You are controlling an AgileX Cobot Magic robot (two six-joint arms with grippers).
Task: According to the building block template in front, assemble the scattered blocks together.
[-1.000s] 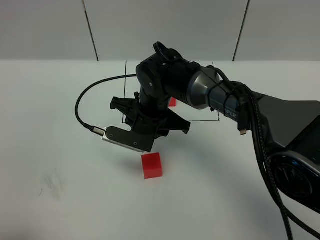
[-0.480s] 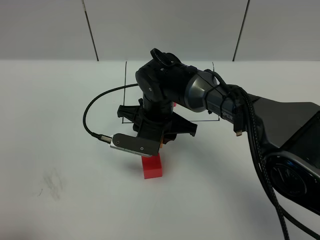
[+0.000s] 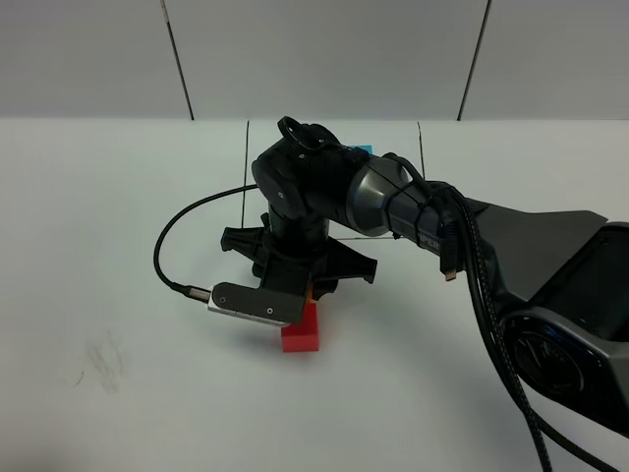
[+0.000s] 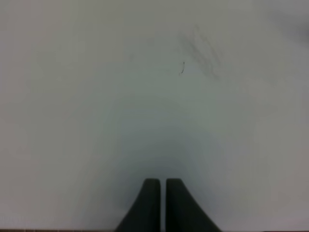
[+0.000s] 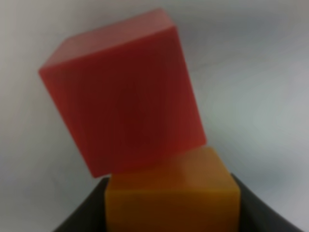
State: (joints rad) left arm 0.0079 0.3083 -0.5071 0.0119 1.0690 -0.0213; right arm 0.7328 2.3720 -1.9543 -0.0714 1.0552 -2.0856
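A: Right gripper (image 5: 171, 212) status?
B: Jaws part-open, clamped on the small orange plastic cube (image 5: 173, 191). The small red plastic cube (image 3: 301, 330) sits on the white table (image 3: 108, 246), at 6 o'clock from the gripper in the high view. Orange is right up against red; can't tell if they touch.
A: Left gripper (image 4: 162, 183)?
B: Closed tight, holding nothing, over the table near grey scuff marks (image 4: 198, 50).
A: Template?
B: The black-framed building block template (image 3: 364, 148) is at 1 o'clock of the red cube, mostly hidden by the right arm (image 3: 413, 202). Only a light blue bit shows.
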